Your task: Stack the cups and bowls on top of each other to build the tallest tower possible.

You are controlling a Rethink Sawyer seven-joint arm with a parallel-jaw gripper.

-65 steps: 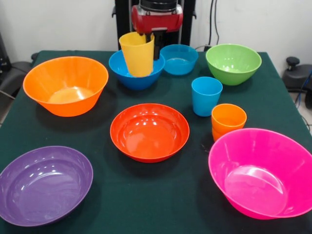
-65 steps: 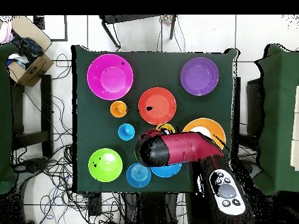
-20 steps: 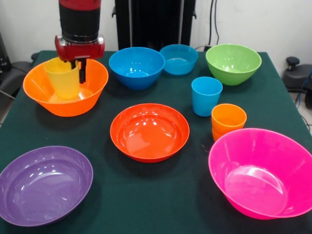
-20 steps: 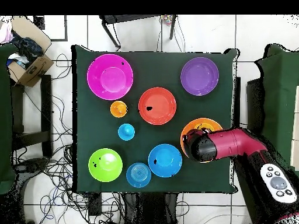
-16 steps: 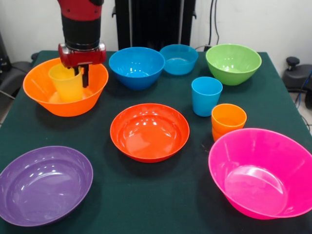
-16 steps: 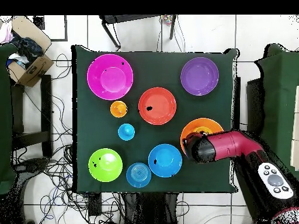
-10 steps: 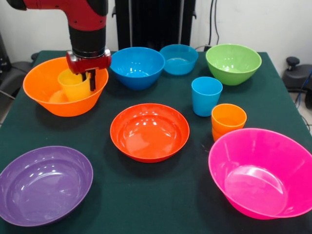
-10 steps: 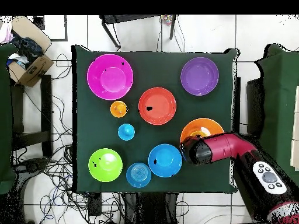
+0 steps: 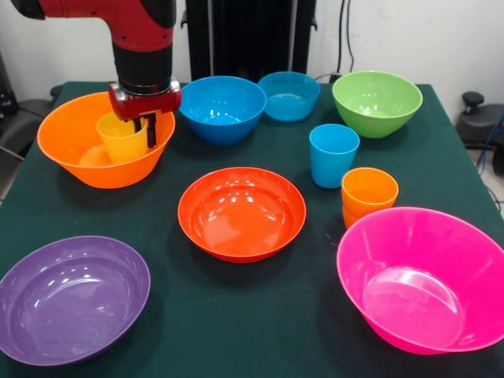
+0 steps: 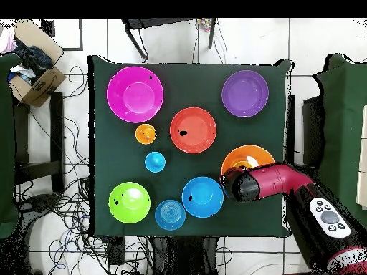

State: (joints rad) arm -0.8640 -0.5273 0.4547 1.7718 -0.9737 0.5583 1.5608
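Note:
My gripper [image 9: 142,130] is shut on the rim of the yellow cup [image 9: 120,138], which sits upright and low inside the big orange bowl [image 9: 75,130] at the table's far left. In the overhead view the arm [image 10: 251,184] covers the cup and part of the orange bowl [image 10: 247,153]. The blue cup [image 9: 333,154] and the nested orange cups [image 9: 368,194] stand at mid right. The other bowls stand apart, none nested: red-orange [image 9: 242,213], purple [image 9: 71,298], pink [image 9: 429,279], large blue [image 9: 221,109], small blue [image 9: 289,94], green [image 9: 376,102].
The table has a dark green cloth [image 9: 236,315]. The large blue bowl is right beside the gripper. In the overhead view a cardboard box [image 10: 32,61] lies off the table at the upper left, and cables lie on the floor.
The gripper carried the yellow cup from above the large blue bowl over to the orange bowl and lowered it inside. In the last half second it has barely moved.

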